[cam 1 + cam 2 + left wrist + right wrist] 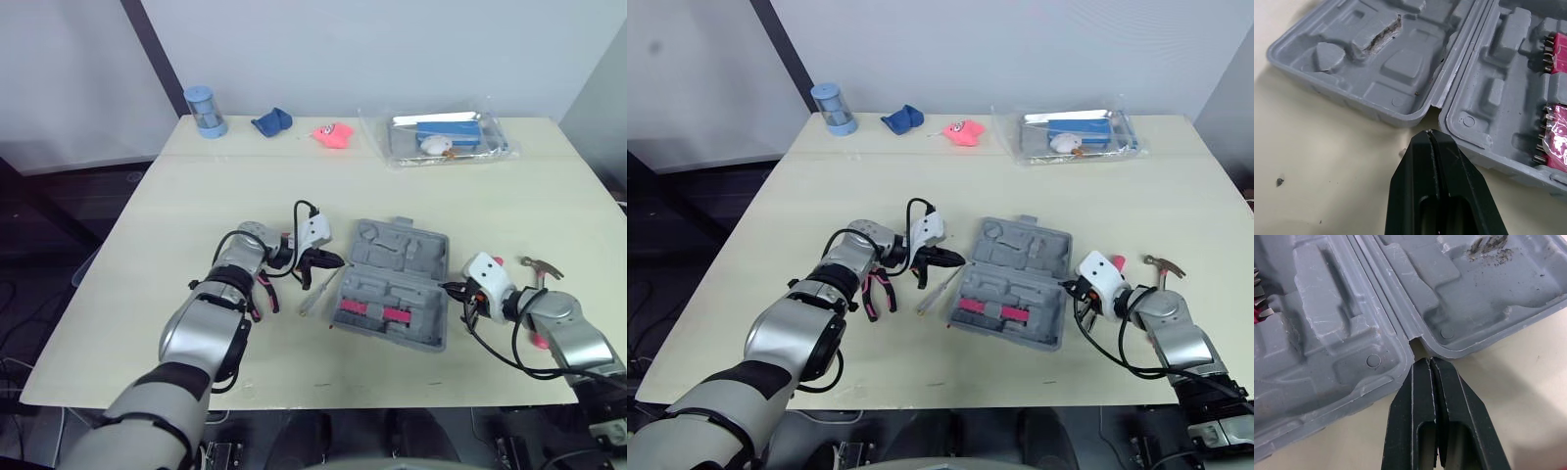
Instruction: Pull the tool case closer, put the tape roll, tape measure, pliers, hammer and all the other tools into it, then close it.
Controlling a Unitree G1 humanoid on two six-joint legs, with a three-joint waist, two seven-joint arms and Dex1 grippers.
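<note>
The grey tool case [397, 284] lies open in the middle of the table, with pink bit holders [374, 311] in its near half. My left gripper [336, 261] is shut and empty, its tip [1429, 133] against the hinge notch on the case's left side. On the opposite side my right gripper [451, 288] is shut too, its tip [1428, 360] at the hinge notch there. Pink-handled pliers [265, 294] and a screwdriver [318, 291] lie left of the case, under my left arm. A hammer [539, 266] lies right of the case, beside my right wrist.
Along the far edge stand a blue cylinder [206, 112], a blue cloth [272, 121], a pink toy [333, 135] and a clear bag holding a tray [446, 137]. The table's front edge runs close below the case.
</note>
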